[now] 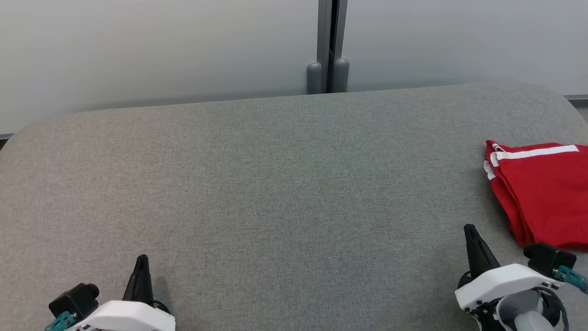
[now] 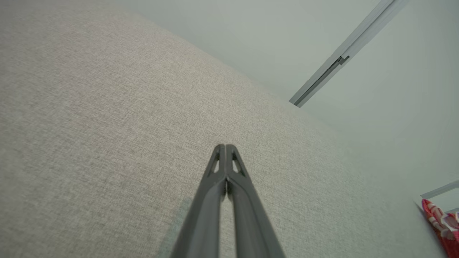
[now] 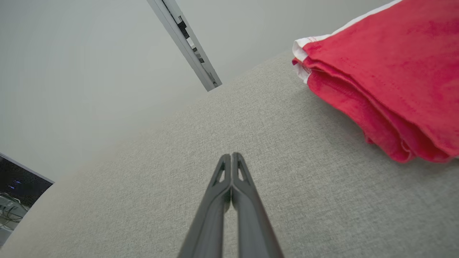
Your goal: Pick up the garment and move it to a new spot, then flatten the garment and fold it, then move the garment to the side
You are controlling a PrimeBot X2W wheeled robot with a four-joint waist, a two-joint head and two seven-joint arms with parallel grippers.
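The garment (image 1: 542, 193) is red with white stripes and lies folded at the right edge of the grey padded surface (image 1: 275, 184). It also fills the upper right of the right wrist view as a red garment (image 3: 387, 71), and a sliver of the garment (image 2: 443, 224) shows at the far lower right of the left wrist view. My right gripper (image 1: 469, 230) rests shut and holds nothing, just left of the garment's near corner. At the lower left my left gripper (image 1: 141, 259) is shut with nothing in it, far from the cloth. Both pairs of fingers press together in the wrist views, left gripper (image 2: 225, 146) and right gripper (image 3: 231, 154).
A pale wall runs behind the surface, with a grey vertical post (image 1: 328, 46) at its middle. The surface has rounded far corners. A dark screen or window (image 3: 18, 182) shows at the left edge of the right wrist view.
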